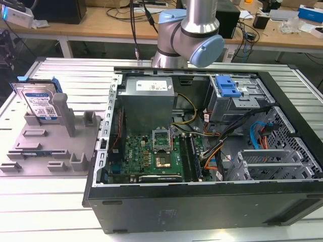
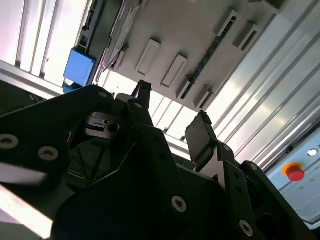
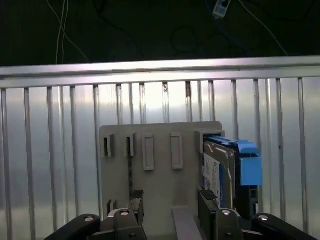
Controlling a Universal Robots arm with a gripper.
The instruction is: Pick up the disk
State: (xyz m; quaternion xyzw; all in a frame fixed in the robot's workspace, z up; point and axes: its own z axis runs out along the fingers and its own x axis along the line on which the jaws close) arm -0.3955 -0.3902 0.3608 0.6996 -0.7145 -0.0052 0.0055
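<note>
The disk [image 1: 38, 103], silver with a blue-and-white label and blue side rails, stands on edge in a slot at the far corner of the grey fixture plate [image 1: 35, 151], at the exterior view's left. In the first wrist view the disk [image 3: 227, 170] stands at one end of the plate [image 3: 160, 170], and my gripper [image 3: 171, 202] hangs open above the plate with nothing between its black fingertips [image 3: 207, 199]. In the second wrist view the gripper [image 2: 171, 107] is also open, with the disk's blue rail [image 2: 79, 66] off to one side.
An open computer case [image 1: 202, 201] fills the middle and the exterior view's right, with a blue drive-bay bracket [image 1: 227, 85] inside. The arm [image 1: 186, 35] rises behind the case. A red stop button [image 2: 295, 173] sits on a light-blue panel beyond the edge of the ribbed metal table [image 1: 75, 75].
</note>
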